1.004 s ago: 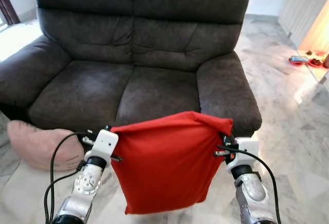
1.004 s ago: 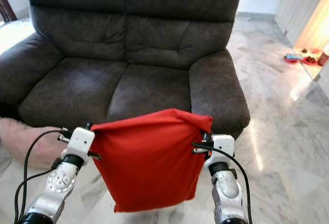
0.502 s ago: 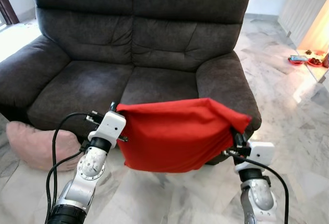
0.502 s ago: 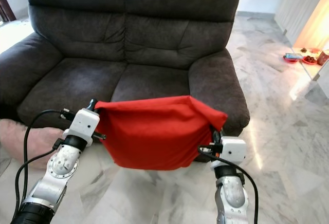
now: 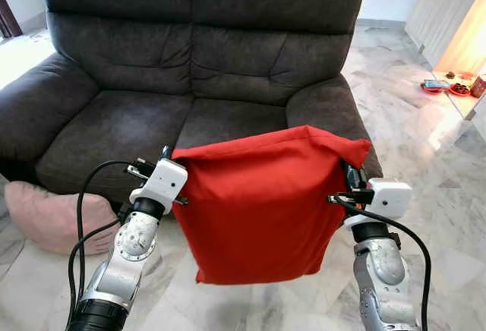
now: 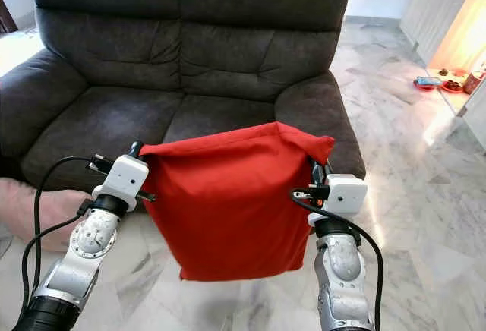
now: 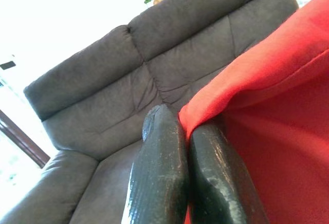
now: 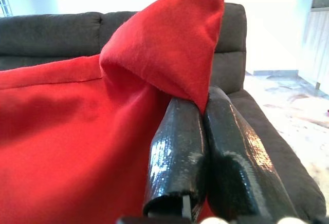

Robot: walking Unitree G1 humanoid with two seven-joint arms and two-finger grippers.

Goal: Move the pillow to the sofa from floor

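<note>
Two hands held the red pillow (image 5: 262, 209) up in the air in front of the sofa (image 5: 190, 58). At about nine o'clock of the pillow, the left hand (image 7: 186, 131) had its black fingers (image 7: 159, 167) pressed together on the upper corner of the fabric. At three o'clock, the right hand (image 8: 204, 106) was likewise pinched tight on the opposite upper corner, which stood up in a peak above the fingers (image 8: 177, 157). Between them the pillow hung down, clear of the marble floor (image 5: 440, 187), with the dark grey two-seat sofa at twelve o'clock beyond it. At eight o'clock, a pink cushion (image 5: 53, 217) lay on the floor against the sofa's front.
</note>
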